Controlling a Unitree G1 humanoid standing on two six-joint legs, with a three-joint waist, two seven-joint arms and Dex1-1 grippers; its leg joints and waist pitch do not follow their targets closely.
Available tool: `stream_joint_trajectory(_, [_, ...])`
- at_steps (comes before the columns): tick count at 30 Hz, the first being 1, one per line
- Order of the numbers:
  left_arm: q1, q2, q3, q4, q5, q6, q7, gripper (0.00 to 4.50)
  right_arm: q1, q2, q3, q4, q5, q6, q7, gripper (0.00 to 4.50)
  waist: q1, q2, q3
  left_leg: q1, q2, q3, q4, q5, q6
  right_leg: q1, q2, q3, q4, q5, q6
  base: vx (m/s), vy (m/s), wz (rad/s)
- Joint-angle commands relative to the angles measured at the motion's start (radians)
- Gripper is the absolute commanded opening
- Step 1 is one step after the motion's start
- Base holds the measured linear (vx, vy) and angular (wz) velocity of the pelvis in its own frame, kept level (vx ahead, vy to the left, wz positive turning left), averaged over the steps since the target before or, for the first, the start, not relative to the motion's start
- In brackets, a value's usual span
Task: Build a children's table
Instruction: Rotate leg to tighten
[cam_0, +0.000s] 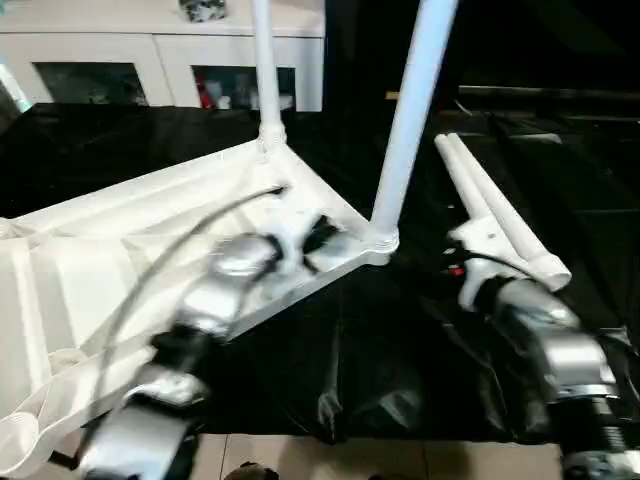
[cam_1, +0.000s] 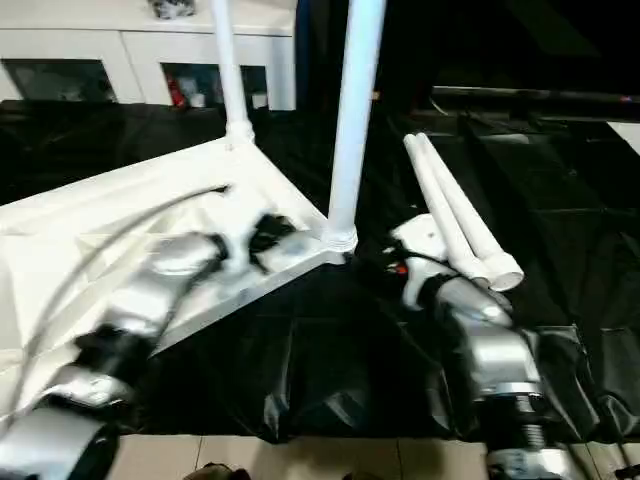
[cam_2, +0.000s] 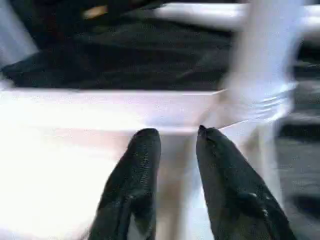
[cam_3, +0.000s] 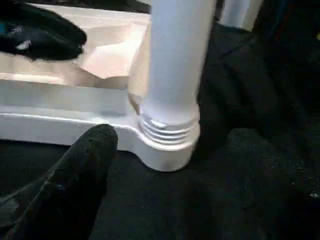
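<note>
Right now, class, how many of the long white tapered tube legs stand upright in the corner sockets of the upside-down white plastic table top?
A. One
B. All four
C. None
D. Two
D: one leg rises from the far corner socket and another from the near one of the table top, while two loose legs lie on the black cloth.

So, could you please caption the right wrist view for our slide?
White table leg standing in the tabletop's corner socket on black cloth.

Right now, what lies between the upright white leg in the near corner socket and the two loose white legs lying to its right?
My right gripper, over the black cloth, seen in the left eye view.
</note>
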Motion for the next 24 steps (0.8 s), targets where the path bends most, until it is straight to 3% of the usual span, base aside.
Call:
stream_joint_trajectory(1, [0.02, 0.047, 0.078, -0.09, 0.02, 0.054, 0.069, 1.63, 0.024, -0.033, 0.002, -0.067, 0.043, 0.026, 0.07, 3.99, 0.009, -0.02, -0.076, 0.023, 0.08, -0.041, -0.065, -0.178, 0.086, 0.047, -0.087, 0.049, -0.072, -0.261, -0.197, 0.0, 0.0, 0.0])
stream_joint_trajectory(3, [0.05, 0.117, 0.158, -0.184, 0.049, 0.123, 0.136, 1.75, 0.061, -0.082, 0.031, -0.125, 0.074, 0.054, 0.163, 3.99, 0.008, -0.023, -0.074, 0.023, 0.082, -0.043, -0.067, -0.18, 0.088, 0.045, -0.083, 0.047, -0.069, -0.257, -0.194, 0.0, 0.0, 0.0])
stream_joint_trajectory(5, [0.06, 0.14, 0.176, -0.209, 0.064, 0.143, 0.152, 1.75, 0.071, -0.096, 0.046, -0.139, 0.077, 0.061, 0.189, 3.99, 0.007, -0.018, -0.071, 0.025, 0.082, -0.043, -0.068, -0.199, 0.083, 0.041, -0.081, 0.048, -0.072, -0.283, -0.184, 0.0, 0.0, 0.0])
stream_joint_trajectory(6, [0.074, 0.165, 0.193, -0.233, 0.084, 0.168, 0.168, 1.75, 0.081, -0.107, 0.065, -0.151, 0.076, 0.065, 0.21, 3.99, 0.008, -0.029, -0.071, 0.025, 0.081, -0.044, -0.069, -0.207, 0.077, 0.042, -0.081, 0.046, -0.072, -0.307, -0.18, 0.0, 0.0, 0.0])
stream_joint_trajectory(7, [0.096, 0.202, 0.213, -0.27, 0.114, 0.212, 0.188, 1.75, 0.091, -0.115, 0.09, -0.162, 0.071, 0.071, 0.227, 3.99, 0.009, -0.019, -0.069, 0.031, 0.083, -0.044, -0.07, -0.22, 0.066, 0.034, -0.082, 0.049, -0.076, -0.323, -0.175, 0.0, 0.0, 0.0])
stream_joint_trajectory(8, [0.1, 0.207, 0.216, -0.275, 0.118, 0.219, 0.19, 1.75, 0.09, -0.114, 0.094, -0.16, 0.065, 0.07, 0.224, 3.99, 0.009, -0.019, -0.069, 0.032, 0.086, -0.047, -0.073, -0.227, 0.058, 0.034, -0.082, 0.048, -0.076, -0.325, -0.175, 0.0, 0.0, 0.0])
stream_joint_trajectory(12, [0.147, 0.286, 0.251, -0.325, 0.192, 0.299, 0.238, 1.75, 0.041, -0.048, 0.129, -0.071, -0.03, 0.073, 0.094, 3.99, 0.0, -0.017, -0.068, 0.034, 0.08, -0.049, -0.079, -0.283, 0.009, 0.024, -0.078, 0.05, -0.077, -0.345, -0.174, 0.0, 0.0, 0.0])
stream_joint_trajectory(13, [0.16, 0.311, 0.257, -0.328, 0.212, 0.319, 0.25, 1.75, 0.022, -0.02, 0.134, -0.038, -0.053, 0.07, 0.046, 3.99, 0.003, -0.009, -0.069, 0.034, 0.079, -0.052, -0.079, -0.296, -0.003, 0.028, -0.081, 0.051, -0.079, -0.358, -0.168, 0.0, 0.0, 0.0])
stream_joint_trajectory(14, [0.168, 0.327, 0.26, -0.331, 0.223, 0.331, 0.257, 1.75, 0.011, -0.003, 0.136, -0.019, -0.065, 0.068, 0.018, 3.99, 0.004, -0.01, -0.069, 0.04, 0.081, -0.052, -0.079, -0.302, -0.013, 0.021, -0.08, 0.052, -0.079, -0.35, -0.171, 0.0, 0.0, 0.0])
stream_joint_trajectory(15, [0.195, 0.369, 0.274, -0.336, 0.233, 0.384, 0.261, 1.75, -0.026, 0.049, 0.143, 0.034, -0.094, 0.084, -0.079, 3.99, -0.001, -0.008, -0.068, 0.037, 0.076, -0.053, -0.082, -0.327, -0.029, 0.022, -0.078, 0.051, -0.077, -0.356, -0.171, 0.0, 0.0, 0.0])
stream_joint_trajectory(18, [0.232, 0.407, 0.285, -0.344, 0.239, 0.419, 0.244, 1.75, -0.056, 0.097, 0.154, 0.076, -0.101, 0.091, -0.133, 3.99, -0.003, -0.007, -0.066, 0.039, 0.075, -0.056, -0.084, -0.359, -0.047, 0.02, -0.081, 0.052, -0.079, -0.381, -0.163, 0.0, 0.0, 0.0])
stream_joint_trajectory(20, [0.267, 0.437, 0.282, -0.354, 0.247, 0.455, 0.214, 1.75, -0.076, 0.126, 0.174, 0.103, -0.105, 0.096, -0.147, 3.99, -0.001, -0.006, -0.067, 0.047, 0.078, -0.055, -0.083, -0.381, -0.055, 0.012, -0.08, 0.055, -0.079, -0.366, -0.165, 0.0, 0.0, 0.0])
stream_joint_trajectory(21, [0.284, 0.447, 0.283, -0.361, 0.248, 0.476, 0.201, 1.47, -0.086, 0.139, 0.183, 0.118, -0.107, 0.1, -0.148, 3.7, 0.001, -0.001, -0.069, 0.043, 0.079, -0.057, -0.088, -0.375, -0.059, 0.016, -0.078, 0.055, -0.074, -0.339, -0.165, 0.0, 0.0, 0.0])
stream_joint_trajectory(24, [0.326, 0.476, 0.28, -0.378, 0.255, 0.526, 0.178, 1.35, -0.115, 0.169, 0.213, 0.167, -0.121, 0.106, -0.133, 3.59, 0.004, -0.001, -0.069, 0.046, 0.079, -0.055, -0.089, -0.383, -0.069, 0.013, -0.078, 0.057, -0.07, -0.304, -0.174, 0.0, 0.0, 0.0])
